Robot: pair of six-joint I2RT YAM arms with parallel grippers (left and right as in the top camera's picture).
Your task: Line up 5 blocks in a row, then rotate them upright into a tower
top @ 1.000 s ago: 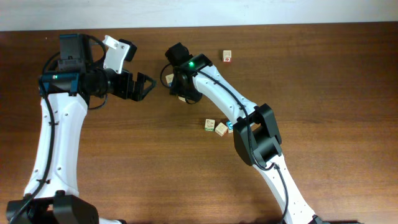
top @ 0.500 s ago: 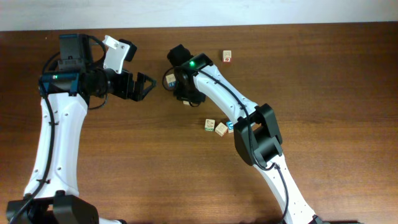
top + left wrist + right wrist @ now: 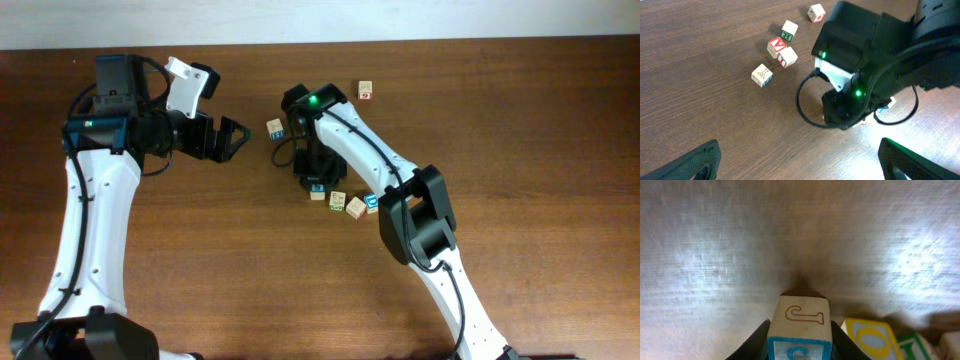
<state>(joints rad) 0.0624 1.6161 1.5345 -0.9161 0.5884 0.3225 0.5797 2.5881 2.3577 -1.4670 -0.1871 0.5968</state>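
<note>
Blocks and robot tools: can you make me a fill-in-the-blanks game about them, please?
The right tool grips a held block whose top face shows the letter ___. The left tool is ___ and holds nothing. In the right wrist view, the neighbour block beside it has a ___ border. Missing words: J, open, yellow.

overhead: top-down | left wrist: oblique | right wrist: close | shared: blocks (image 3: 355,208)

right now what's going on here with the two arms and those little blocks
The right gripper is closed on a wooden block with a J on its face, down beside a small cluster of other blocks. The left gripper hangs open and empty off to the side, taking no part.
</note>
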